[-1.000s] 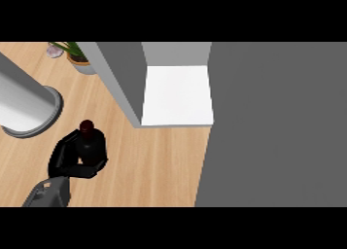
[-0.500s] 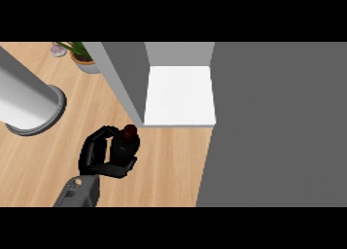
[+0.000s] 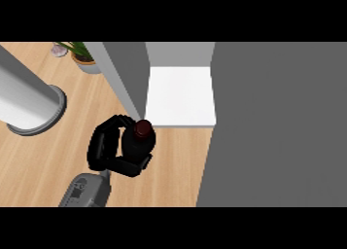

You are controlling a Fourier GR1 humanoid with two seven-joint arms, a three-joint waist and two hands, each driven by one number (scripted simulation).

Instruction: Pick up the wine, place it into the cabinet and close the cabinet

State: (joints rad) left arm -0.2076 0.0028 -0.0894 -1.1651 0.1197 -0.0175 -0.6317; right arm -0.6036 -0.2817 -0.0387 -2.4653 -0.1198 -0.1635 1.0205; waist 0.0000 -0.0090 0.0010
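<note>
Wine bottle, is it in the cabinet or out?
Out: the hand holds the wine bottle over the wooden counter, just short of the cabinet's white shelf.

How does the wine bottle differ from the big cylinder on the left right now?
The wine bottle is dark with a red top; the cylinder is pale grey. The bottle is slimmer than the cylinder. The left hand curls round the bottle by the cabinet's white shelf; the cylinder stands untouched on the counter.

No legible text, label, brand, number or sign observed. The wine bottle [image 3: 141,130] presents only a dark red cap and black shoulder (viewed from above). The cabinet [image 3: 180,97] surfaces are plain grey and white.
</note>
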